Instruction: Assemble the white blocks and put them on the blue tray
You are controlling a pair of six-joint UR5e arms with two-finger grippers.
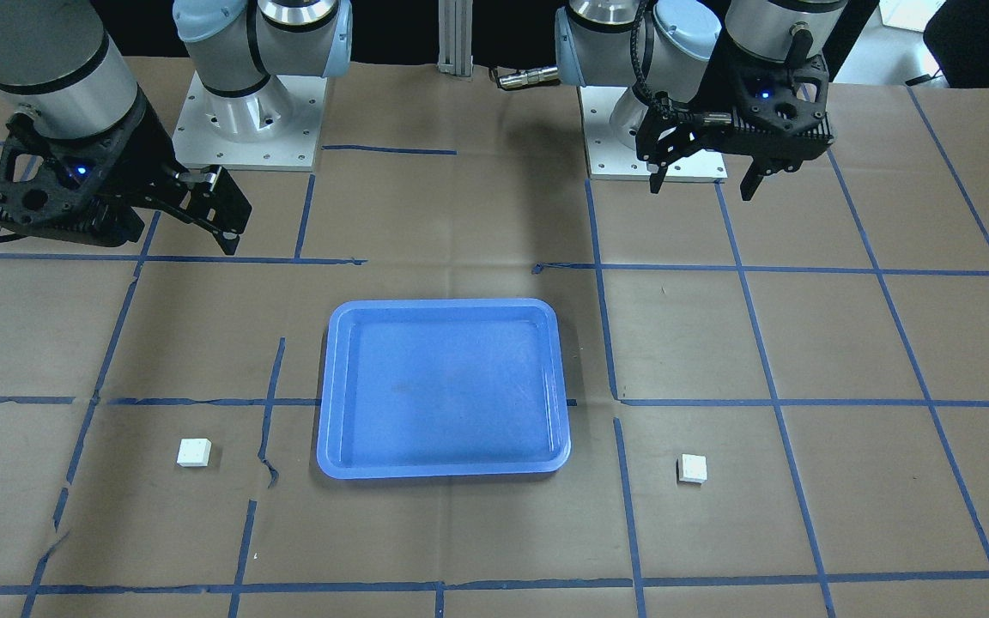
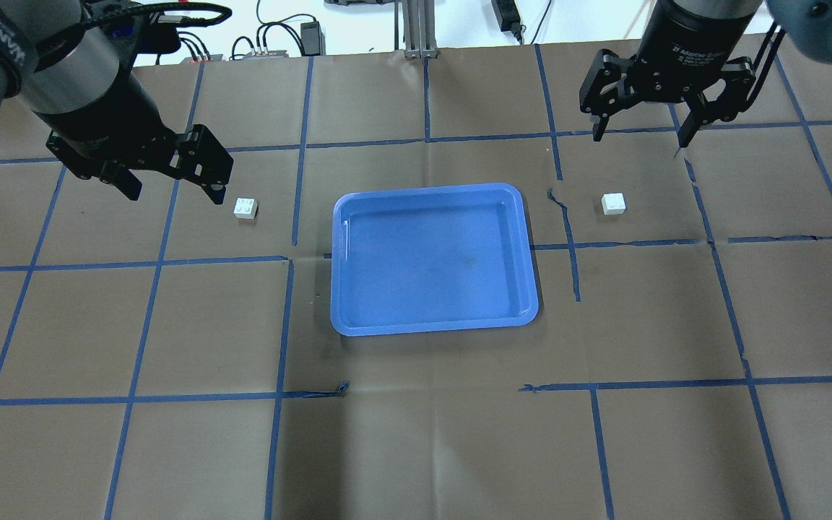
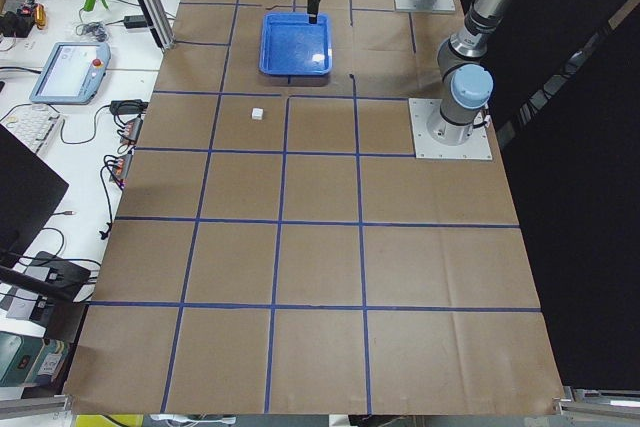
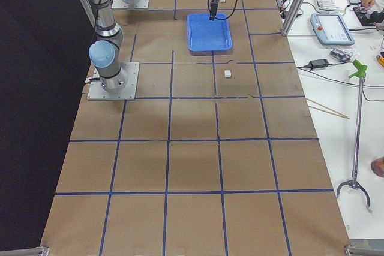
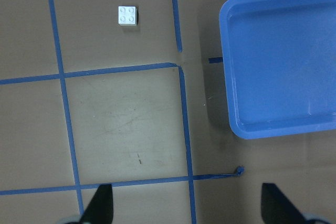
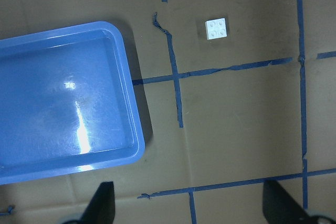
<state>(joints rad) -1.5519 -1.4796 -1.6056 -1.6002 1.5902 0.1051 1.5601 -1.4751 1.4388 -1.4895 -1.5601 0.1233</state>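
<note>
Brown-papered table (image 2: 416,448) with a blue tape grid (image 2: 98,265); I'm reading it mostly from overhead. At far left my left gripper (image 2: 174,196) hangs above the paper, jaws spread wide, holding nothing. The left block (image 2: 245,208) sits studs-up on the table, just right of that gripper in the overhead view, untouched. On the left wrist camera it shows well ahead of the fingers (image 5: 102,205), more toward the left one. The tray (image 2: 430,189) lies flat mid-table, between the two blocks and touching neither. The right block (image 2: 613,204) is studs-up on the paper, with a tape line between it and the tray. My right gripper (image 2: 638,141) hovers clear of it, jaws spread and empty. On the right wrist camera that block shows ahead of the fingers, nearer the right one.
</note>
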